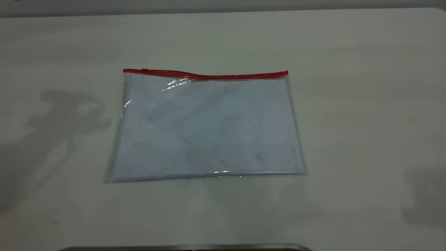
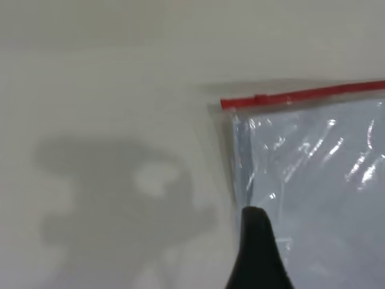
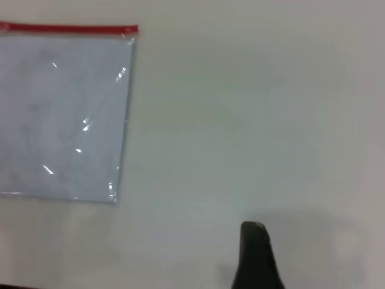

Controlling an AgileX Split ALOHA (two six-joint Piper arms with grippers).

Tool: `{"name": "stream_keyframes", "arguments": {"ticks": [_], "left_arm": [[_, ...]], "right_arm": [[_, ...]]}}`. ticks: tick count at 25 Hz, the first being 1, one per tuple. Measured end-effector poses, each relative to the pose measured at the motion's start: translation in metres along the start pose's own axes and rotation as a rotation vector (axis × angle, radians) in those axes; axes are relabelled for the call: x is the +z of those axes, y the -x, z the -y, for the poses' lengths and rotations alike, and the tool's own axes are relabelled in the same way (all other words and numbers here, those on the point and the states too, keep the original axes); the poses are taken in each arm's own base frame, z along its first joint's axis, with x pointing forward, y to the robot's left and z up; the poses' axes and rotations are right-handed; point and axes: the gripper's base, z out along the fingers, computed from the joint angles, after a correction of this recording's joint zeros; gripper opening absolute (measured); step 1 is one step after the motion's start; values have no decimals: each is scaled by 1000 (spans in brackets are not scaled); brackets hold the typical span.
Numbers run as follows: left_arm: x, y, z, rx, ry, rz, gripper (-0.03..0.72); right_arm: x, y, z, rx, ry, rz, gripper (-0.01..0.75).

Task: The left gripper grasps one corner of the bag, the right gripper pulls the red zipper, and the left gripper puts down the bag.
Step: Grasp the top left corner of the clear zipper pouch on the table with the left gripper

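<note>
The bag (image 1: 205,129) lies flat in the middle of the white table (image 1: 348,69), clear and glossy with white sheets inside. The red zipper (image 1: 205,75) runs along its far long edge, with the small slider tab (image 1: 144,70) near the left end. Neither gripper shows in the exterior view. In the left wrist view the left gripper (image 2: 255,253) hangs above the bag (image 2: 313,180) near its left edge, short of the zipper (image 2: 307,93) and tab (image 2: 261,98). In the right wrist view the right gripper (image 3: 255,256) is over bare table, well away from the bag (image 3: 60,114) and zipper (image 3: 66,28).
Arm shadows fall on the table left of the bag (image 1: 66,115) and at the right edge (image 1: 425,198). A dark metal edge (image 1: 184,247) runs along the near side of the exterior view.
</note>
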Motion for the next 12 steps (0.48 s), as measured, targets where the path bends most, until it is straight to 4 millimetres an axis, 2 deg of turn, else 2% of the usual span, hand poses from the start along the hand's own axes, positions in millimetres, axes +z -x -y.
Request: {"name": "stream_keyframes", "arguments": {"ticks": [6, 9, 12], "left_arm": [[45, 27, -13, 51, -39, -107, 586], [57, 38, -28, 49, -54, -140, 586], [70, 40, -44, 34, -89, -172, 586]], "right_arm": [[64, 12, 5, -43, 50, -83, 573], [89, 18, 6, -62, 84, -119, 573], [114, 22, 7, -72, 121, -152, 573]]}}
